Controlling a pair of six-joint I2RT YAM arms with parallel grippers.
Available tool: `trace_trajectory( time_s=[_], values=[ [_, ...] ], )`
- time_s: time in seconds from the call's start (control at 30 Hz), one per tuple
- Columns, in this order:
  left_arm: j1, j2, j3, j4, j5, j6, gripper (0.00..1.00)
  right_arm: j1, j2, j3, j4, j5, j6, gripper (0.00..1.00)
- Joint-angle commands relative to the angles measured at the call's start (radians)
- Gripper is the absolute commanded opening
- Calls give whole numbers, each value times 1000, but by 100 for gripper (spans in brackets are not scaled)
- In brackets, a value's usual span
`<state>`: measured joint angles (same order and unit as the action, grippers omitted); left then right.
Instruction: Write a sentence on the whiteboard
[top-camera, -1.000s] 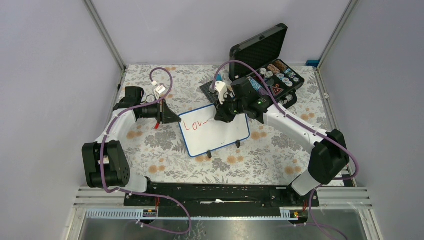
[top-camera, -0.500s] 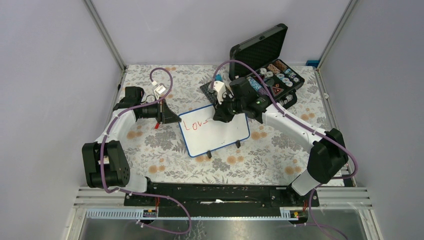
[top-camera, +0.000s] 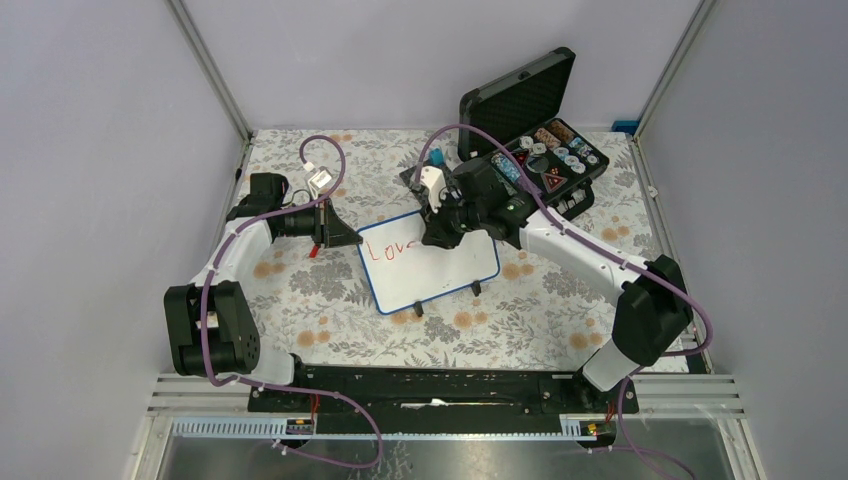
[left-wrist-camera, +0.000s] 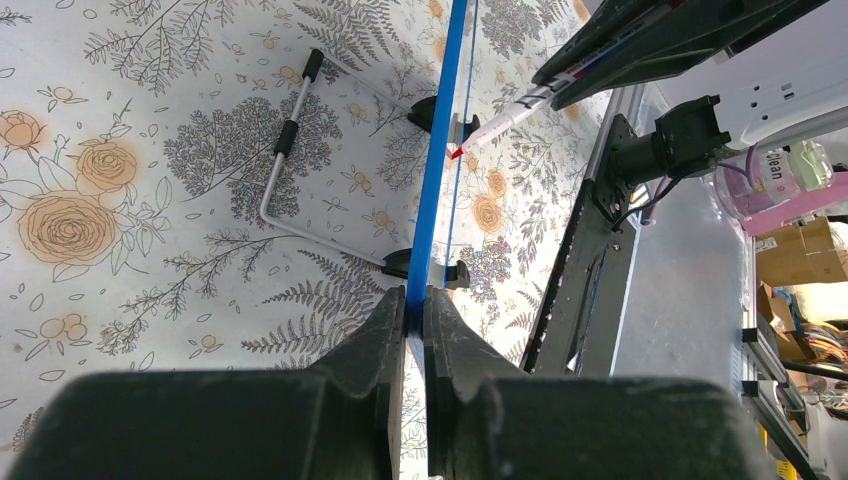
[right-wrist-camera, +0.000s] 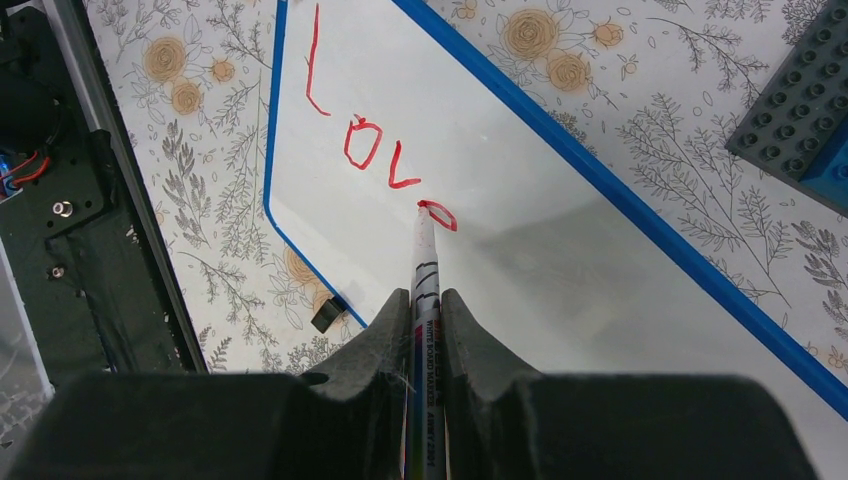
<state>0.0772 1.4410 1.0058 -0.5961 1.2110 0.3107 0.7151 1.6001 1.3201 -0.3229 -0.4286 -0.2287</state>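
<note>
We clamp the left hand (left-wrist-camera: 413, 303) on the left edge of the whiteboard (top-camera: 432, 276) to steady it while the right hand (right-wrist-camera: 425, 300), gripping the marker (right-wrist-camera: 424, 255), pens the sentence (right-wrist-camera: 378, 152).

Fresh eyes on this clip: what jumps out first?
A red sentence, so far reading "Love", on the central whiteboard, with the right gripper holding a marker tip against the last letter. The left gripper clamps the board's blue left edge. An open black case sits far right.
</note>
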Motion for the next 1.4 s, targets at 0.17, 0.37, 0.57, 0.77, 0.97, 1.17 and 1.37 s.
trace_trajectory(
  time_s=[0.17,0.37,0.57,0.77,0.97,1.17,1.37],
  values=[
    [-4,-16,10,12,18,15,0,13,-1,-12,37,29,-19,0],
    [-4,-20,7,12,13,16,0,13,-25,-43,37,42,-30,0],
    [-4,-22,7,12,12,14,0,13,-43,-56,35,62,-37,0],
    [-4,-28,3,12,11,14,0,-7,-58,-54,26,70,-40,0],
    [-4,-26,4,12,9,14,0,-26,-70,-53,16,67,-47,0],
    [-4,-25,4,12,10,14,0,-27,-80,-32,-15,17,-43,0],
    [-4,-29,1,12,5,18,0,-25,-124,-4,-60,-41,-37,0]
  ],
)
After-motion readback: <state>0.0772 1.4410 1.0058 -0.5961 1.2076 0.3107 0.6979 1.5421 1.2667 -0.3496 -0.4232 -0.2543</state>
